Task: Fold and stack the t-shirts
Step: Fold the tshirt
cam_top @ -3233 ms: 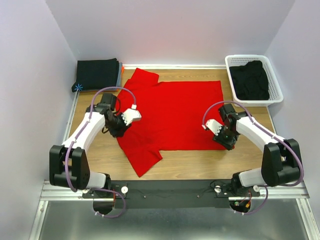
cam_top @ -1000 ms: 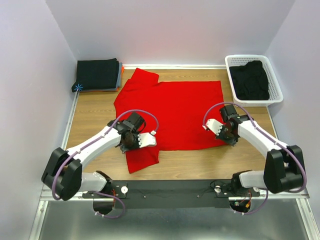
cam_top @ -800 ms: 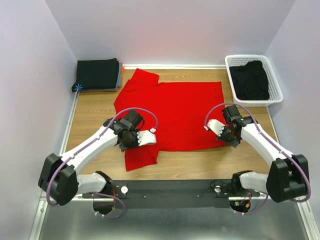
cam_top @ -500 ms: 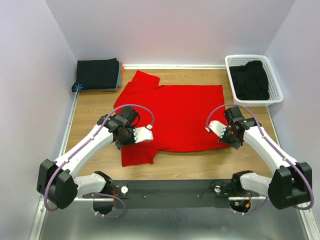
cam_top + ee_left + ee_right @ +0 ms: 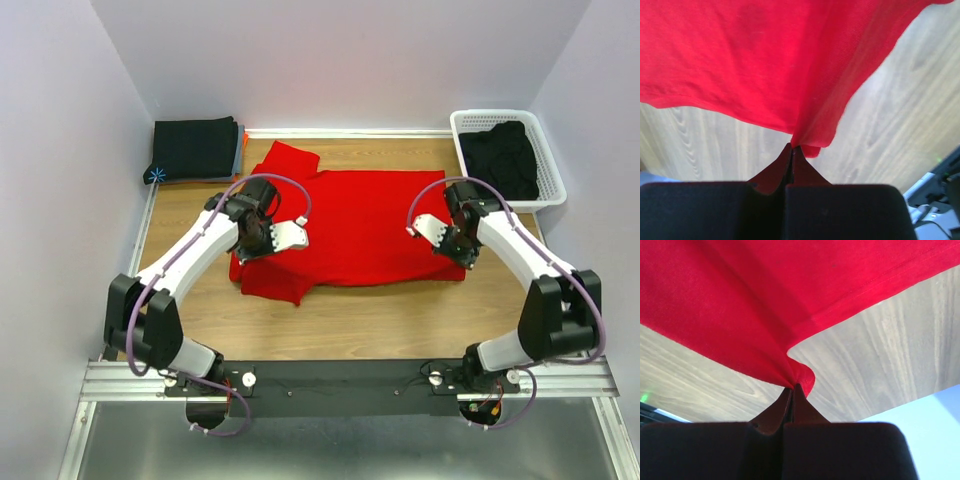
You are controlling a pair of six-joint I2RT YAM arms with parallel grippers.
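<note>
Left fingers [image 5: 772, 175] pinched shut on the near left edge of a bright red short-sleeved cloth t-shirt [image 5: 360, 225], right fingers [image 5: 771, 415] clamped on its near right hem, shirt lay spread across the wooden desk [image 5: 195, 215], stack of folded black t-shirts [image 5: 195, 148] sat far left, crumpled black t-shirts [image 5: 500, 160] filled a white plastic lattice basket [image 5: 500, 113] far right.

red t-shirt [image 5: 370, 225] hem lifted, carried back
</note>
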